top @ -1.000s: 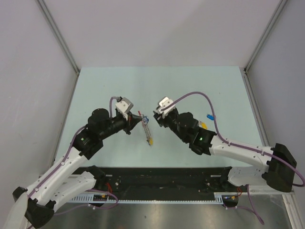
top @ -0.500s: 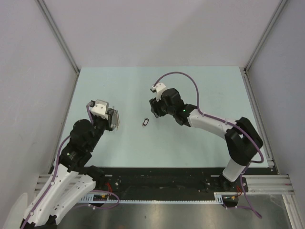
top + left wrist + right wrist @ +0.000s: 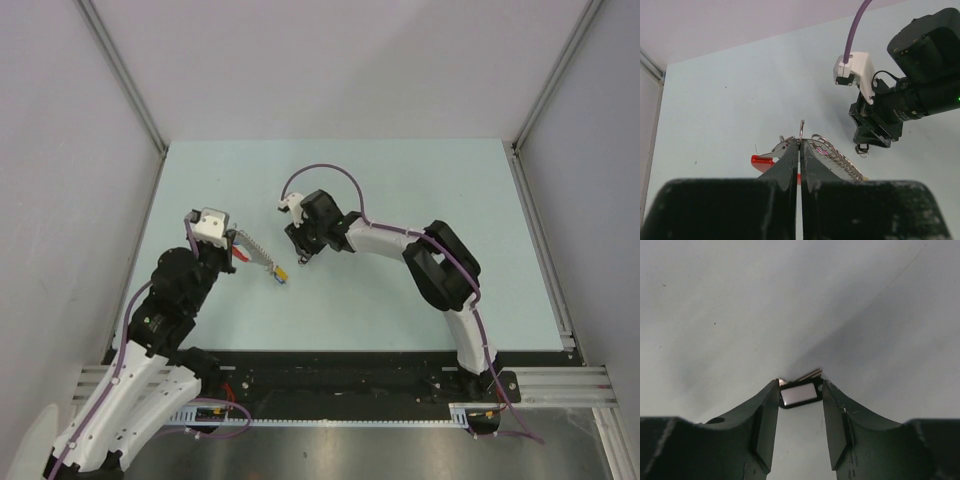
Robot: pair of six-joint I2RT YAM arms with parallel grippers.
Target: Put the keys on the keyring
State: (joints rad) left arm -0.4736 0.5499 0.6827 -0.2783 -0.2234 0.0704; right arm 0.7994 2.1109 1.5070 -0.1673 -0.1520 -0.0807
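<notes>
My left gripper [image 3: 800, 146] is shut on the thin grey ring of the keyring [image 3: 801, 131]. Its red curved section [image 3: 762, 161] shows to the left of the fingers and a coiled wire part [image 3: 836, 156] to the right. From above, the keyring [image 3: 258, 258] stretches right from the left gripper [image 3: 237, 257], ending in small yellow and blue tags [image 3: 279, 273]. My right gripper [image 3: 800, 386] points down at the table. Its fingertips touch both ends of a black-tagged key [image 3: 800, 394], which lies flat on the surface. The right gripper [image 3: 303, 256] partly hides this key from above.
The pale teal table [image 3: 420, 190] is fenced by grey walls on three sides. A black rail [image 3: 350, 375] runs along its near edge. The right gripper [image 3: 875, 132] is a short way right of the keyring.
The right gripper has moved left and down over the black-tagged key on the table, and its jaws have narrowed onto it. The keyring's coil now stretches right from the left gripper.
</notes>
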